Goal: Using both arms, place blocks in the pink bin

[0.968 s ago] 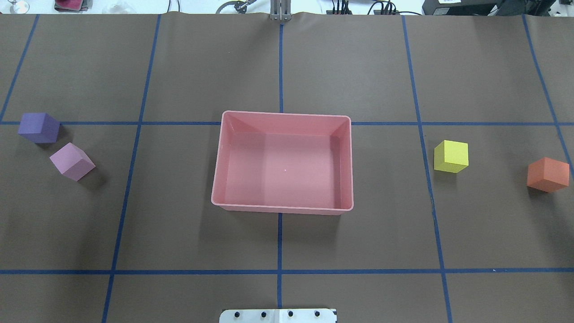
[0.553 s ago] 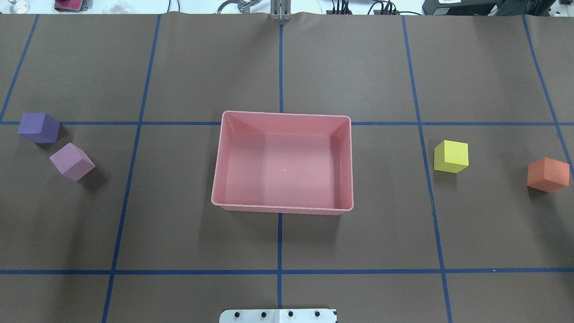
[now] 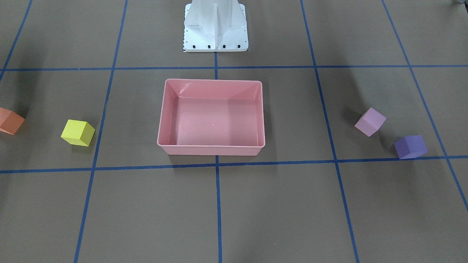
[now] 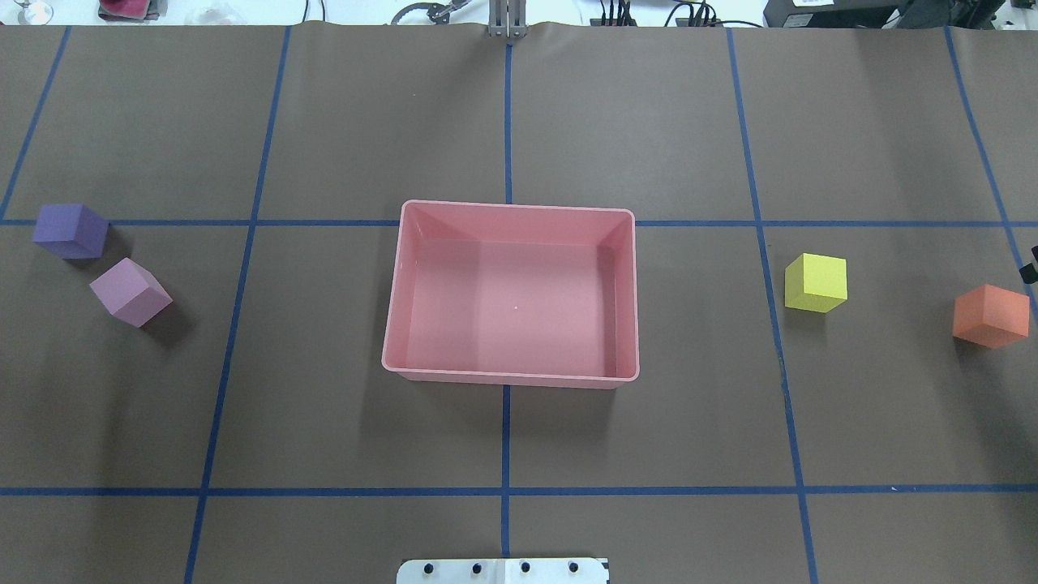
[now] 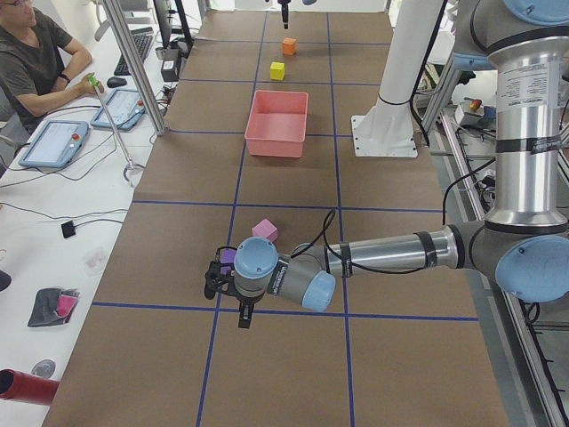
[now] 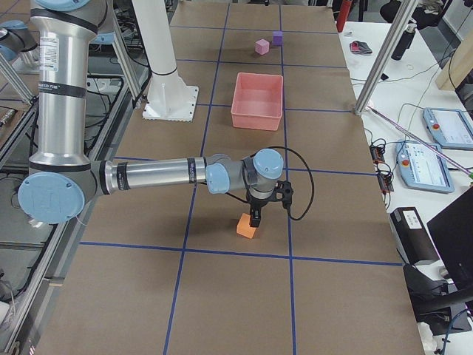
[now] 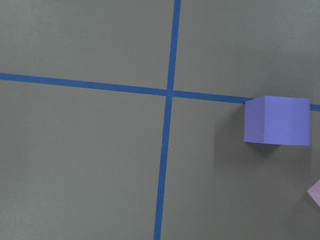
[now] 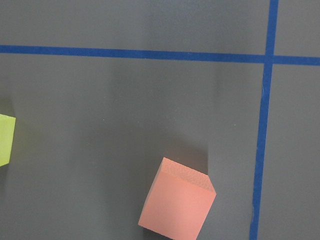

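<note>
While the pink bin (image 4: pixel 511 379) sits in the middle of the tabletop (image 4: pixel 324 422), straddling a blue tape line (image 4: pixel 505 438), all four blocks lie outside it. On the bin's left side, well apart from it, is the light pink block (image 4: pixel 130 292), turned at an angle to the tape grid. The purple block (image 4: pixel 70 231) sits just beyond it, farther from the bin, with one edge against a tape line. On the bin's right side the yellow block (image 4: pixel 816 282) is the nearer one. The orange block (image 4: pixel 991 315) sits farther out, close to the edge of the overhead view.

My left claw (image 5: pixel 244 318) points down at the tabletop on the far side of the purple block from the bin, near that block and not over it. My left wrist camera has the purple cube off to one edge, beside a crossing of two tape lines. I cannot tell whether this claw is wide or narrow.

My right claw (image 6: pixel 256 218) hangs close over the orange block, at the end of my arm stretched low away from the bin. It does not touch the cube, but how far its fingers are spread, I cannot tell. My right wrist camera has the orange cube low in its view and a sliver of the yellow one at the edge.

Between my two arms, on my side of the bin, stands my white pedestal base (image 3: pixel 215 25).
</note>
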You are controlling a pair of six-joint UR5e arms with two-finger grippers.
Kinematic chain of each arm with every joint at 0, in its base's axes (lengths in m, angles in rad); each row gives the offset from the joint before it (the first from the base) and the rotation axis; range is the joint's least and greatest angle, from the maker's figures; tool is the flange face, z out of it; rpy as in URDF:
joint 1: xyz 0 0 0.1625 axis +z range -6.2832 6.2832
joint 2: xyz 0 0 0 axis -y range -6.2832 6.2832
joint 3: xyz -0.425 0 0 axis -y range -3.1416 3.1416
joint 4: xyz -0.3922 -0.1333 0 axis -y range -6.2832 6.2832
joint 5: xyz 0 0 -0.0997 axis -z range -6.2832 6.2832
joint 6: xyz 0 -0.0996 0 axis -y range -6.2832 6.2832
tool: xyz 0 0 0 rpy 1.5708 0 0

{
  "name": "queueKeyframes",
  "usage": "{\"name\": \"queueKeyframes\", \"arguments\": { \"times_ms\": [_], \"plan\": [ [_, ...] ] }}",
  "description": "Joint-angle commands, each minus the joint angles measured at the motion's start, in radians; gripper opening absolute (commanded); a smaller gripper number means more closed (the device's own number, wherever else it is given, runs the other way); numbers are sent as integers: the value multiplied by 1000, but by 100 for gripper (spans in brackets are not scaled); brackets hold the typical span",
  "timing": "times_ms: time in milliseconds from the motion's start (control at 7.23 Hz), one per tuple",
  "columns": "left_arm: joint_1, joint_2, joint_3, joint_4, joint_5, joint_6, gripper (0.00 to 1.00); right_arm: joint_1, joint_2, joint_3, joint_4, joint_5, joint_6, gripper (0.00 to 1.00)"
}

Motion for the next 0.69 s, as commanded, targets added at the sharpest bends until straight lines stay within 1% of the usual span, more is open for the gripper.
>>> {"name": "queueKeyframes", "arguments": {
  "times_ms": [0,138,277,415,553],
  "plan": [
    [88,-16,-3,0,-7,-2,99,-61,-1,-91,178,-53,190,99],
    [89,-12,-3,3,-16,-4,100,-99,1,-163,321,-61,325,98],
    [89,-9,9,6,-7,-4,100,-107,-2,-179,406,-58,434,98],
    [89,-9,11,5,-7,-3,100,-117,-5,-184,426,-55,464,98],
    [89,-9,11,5,-7,-3,100,-142,-4,-198,426,-71,463,99]
  ]
}}
